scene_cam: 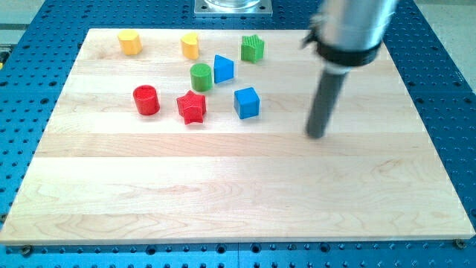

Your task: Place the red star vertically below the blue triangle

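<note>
The red star [191, 107] lies on the wooden board left of centre, in the upper half. The blue triangle [223, 68] stands above it and a little to the right. The star sits lower left of the triangle, not straight under it. My tip [317, 135] rests on the board well to the right of the blocks, about level with the bottom of the blue cube [247, 103] and apart from every block. The rod above it looks blurred.
A green cylinder [200, 77] stands between the star and the triangle, touching the triangle's left side. A red cylinder [146, 100] is left of the star. A green star [253, 48] and two yellow blocks [129, 42] [190, 45] line the top.
</note>
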Robot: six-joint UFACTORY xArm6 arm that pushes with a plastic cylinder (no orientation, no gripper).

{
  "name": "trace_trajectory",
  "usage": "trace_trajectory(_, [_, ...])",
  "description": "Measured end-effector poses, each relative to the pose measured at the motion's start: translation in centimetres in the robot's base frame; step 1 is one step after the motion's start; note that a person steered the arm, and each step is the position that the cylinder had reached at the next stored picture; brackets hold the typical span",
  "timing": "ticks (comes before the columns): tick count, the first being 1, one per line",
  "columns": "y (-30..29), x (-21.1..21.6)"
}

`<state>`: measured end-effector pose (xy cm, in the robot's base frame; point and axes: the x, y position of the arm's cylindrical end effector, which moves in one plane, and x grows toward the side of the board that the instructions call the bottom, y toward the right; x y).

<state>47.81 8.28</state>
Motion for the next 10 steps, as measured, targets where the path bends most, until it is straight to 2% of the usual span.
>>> trace_trajectory(1, [-16.5,3.3])
trace_trajectory(2, [-22.8,0.3])
trace_trajectory(4, [-13.7,-1.4])
trace_trajectory(6, [-10.6,-5.8])
trace_trajectory(7, [-7.1,-7.1])
trace_trajectory(8, [-5.5,-3.3])
trace_trajectory(9, [-13.1,1.8])
trace_trajectory(10, [-22.2,2.9])
